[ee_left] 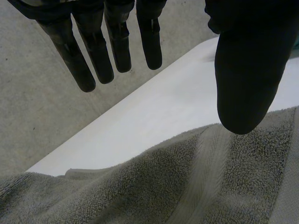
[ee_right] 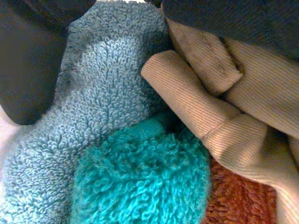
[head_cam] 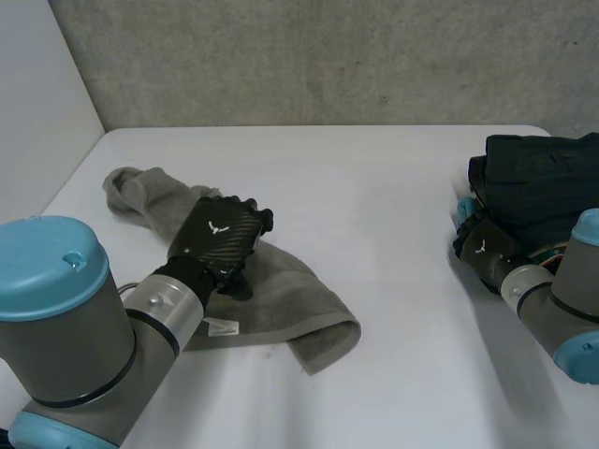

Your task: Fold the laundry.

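grey towel (head_cam: 290,309) nr left edge of tabletop (head_cam: 374,206) not folded; left hand (head_cam: 220,238) spread above (holds nothing). right hand (head_cam: 484,248) at pile (head_cam: 538,182), can't tell grip.

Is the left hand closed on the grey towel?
No, the left hand is open, its fingers straight, not curled round the grey towel.

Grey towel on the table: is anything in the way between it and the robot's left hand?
Nothing visible. The left hand is right over the grey towel, fingers straight, no other thing between.
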You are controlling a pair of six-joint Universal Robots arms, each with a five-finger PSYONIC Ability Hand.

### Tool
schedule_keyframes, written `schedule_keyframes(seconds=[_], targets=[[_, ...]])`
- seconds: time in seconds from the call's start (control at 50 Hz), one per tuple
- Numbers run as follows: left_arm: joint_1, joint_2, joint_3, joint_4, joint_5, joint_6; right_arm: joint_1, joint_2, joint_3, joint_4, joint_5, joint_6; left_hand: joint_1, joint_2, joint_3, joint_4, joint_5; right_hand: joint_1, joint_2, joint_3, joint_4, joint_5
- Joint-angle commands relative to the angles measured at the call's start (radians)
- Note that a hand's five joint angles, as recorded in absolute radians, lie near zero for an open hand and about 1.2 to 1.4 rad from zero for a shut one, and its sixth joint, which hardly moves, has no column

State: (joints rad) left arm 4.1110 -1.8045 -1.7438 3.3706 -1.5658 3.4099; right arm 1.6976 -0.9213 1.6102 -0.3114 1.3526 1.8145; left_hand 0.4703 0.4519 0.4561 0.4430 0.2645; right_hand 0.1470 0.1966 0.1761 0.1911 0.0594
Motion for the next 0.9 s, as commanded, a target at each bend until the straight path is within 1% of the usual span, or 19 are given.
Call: schedule_keyframes(seconds=[0.02,0.34,0.9], targets=[[0.000,-0.001,0.000,0.001,0.000,0.000,0.004,0.007,0.014,0.000,-0.003,-0.027,0.002,0.020,0.016,0.029,0.033,0.028,-0.022,-0.002,-0.017,-0.059],[0.000,-0.001,-0.002,0.000,-0.002,0.000,0.017,-0.039,0.068,-0.038,0.005,-0.049,-0.001,0.017,0.013,0.026,0.030,0.028,-0.022,-0.002,-0.017,-0.059],[-0.001,-0.002,-0.013,0.003,0.000,-0.001,0.014,0.055,-0.055,-0.041,0.004,-0.049,-0.007,0.011,0.007,0.020,0.024,0.028,-0.022,-0.002,-0.017,-0.059]])
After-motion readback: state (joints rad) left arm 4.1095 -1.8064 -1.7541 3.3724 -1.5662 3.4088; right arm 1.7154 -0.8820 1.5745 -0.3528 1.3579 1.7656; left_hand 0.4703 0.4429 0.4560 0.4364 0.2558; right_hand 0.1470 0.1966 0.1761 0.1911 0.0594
